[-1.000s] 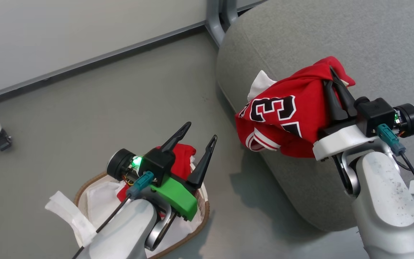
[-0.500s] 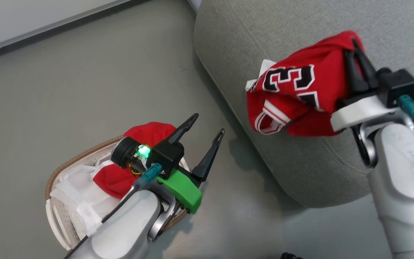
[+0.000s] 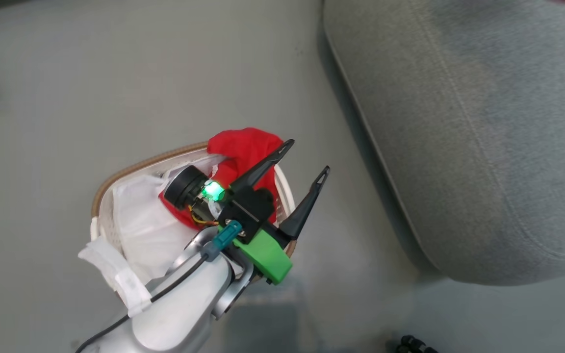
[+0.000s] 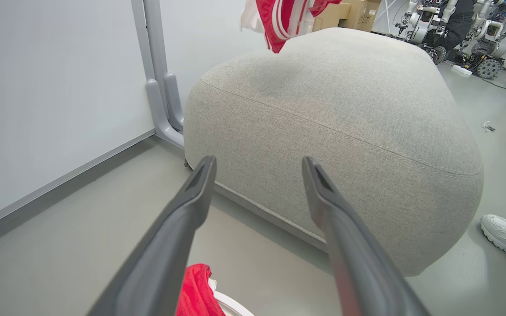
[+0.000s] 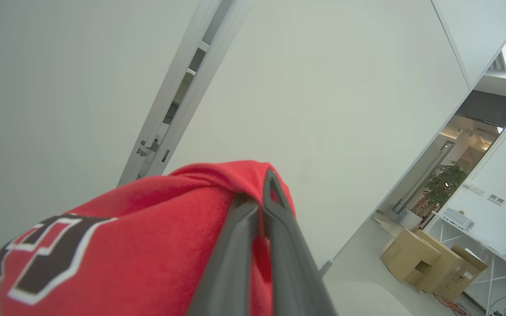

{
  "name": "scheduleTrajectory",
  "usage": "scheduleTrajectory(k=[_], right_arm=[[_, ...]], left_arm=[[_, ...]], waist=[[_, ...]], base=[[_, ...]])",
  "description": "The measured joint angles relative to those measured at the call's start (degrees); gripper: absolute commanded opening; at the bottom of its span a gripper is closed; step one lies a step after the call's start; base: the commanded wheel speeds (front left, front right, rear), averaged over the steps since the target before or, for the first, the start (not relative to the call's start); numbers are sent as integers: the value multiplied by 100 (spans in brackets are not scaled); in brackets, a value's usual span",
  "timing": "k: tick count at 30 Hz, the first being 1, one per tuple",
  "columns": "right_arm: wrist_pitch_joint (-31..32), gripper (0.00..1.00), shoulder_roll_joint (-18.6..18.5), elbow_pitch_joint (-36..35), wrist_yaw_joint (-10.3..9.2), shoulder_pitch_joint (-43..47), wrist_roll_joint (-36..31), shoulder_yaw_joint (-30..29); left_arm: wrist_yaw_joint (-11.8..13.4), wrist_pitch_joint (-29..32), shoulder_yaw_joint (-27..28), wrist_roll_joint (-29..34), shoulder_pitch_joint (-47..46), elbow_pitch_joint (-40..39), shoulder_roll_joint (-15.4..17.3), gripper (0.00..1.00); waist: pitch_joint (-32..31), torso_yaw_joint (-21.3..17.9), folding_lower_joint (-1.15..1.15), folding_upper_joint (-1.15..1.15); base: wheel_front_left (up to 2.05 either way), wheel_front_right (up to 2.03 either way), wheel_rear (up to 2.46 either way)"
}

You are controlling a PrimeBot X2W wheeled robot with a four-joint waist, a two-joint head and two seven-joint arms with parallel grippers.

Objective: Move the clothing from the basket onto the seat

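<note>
Right claw (image 5: 262, 193) stays clamped on the jersey (image 5: 147, 237), now raised above the seat (image 4: 345, 109) at two o'clock, ready to drop. Left claw (image 3: 308, 156) stays spread over the basket (image 3: 130, 169), where a red piece (image 3: 243, 147) waits.

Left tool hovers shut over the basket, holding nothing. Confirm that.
Wrong in one respect: the left tool is open, not shut. The left wrist view shows its two fingers spread well apart. The rest stands: it hovers over the basket, holding nothing.
</note>
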Motion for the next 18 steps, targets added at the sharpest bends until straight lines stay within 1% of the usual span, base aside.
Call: scheduleTrajectory(k=[2, 4, 8, 11, 13, 18], right_arm=[[104, 0, -270, 48, 0, -295, -68, -134], [188, 0, -443, 147, 0, -500, -135, -238], [319, 0, -650, 565, 0, -664, -524, -432], [314, 0, -577, 947, 0, -629, -787, -687], [198, 0, -420, 1233, 0, -544, -882, -973], [-29, 0, -14, 1957, 0, -71, -1218, -1304]], left_arm=[[19, 3, -45, 66, -49, -89, -8, 100], [47, 14, -65, 99, -77, -187, -8, 100], [129, 64, -76, 245, -226, -420, 62, 100], [181, 133, -114, 353, -269, -561, 91, 100], [200, 177, -136, 366, -281, -606, 113, 100], [232, 212, -182, 394, -294, -670, 153, 100]], waist=[[138, 132, 0, 0], [272, 242, 0, 0], [597, 431, 0, 0], [842, 541, 0, 0], [1010, 605, 0, 0], [1331, 707, 1, 0]], base=[[0, 0, 0], [0, 0, 0], [0, 0, 0], [0, 0, 0], [0, 0, 0], [0, 0, 0]])
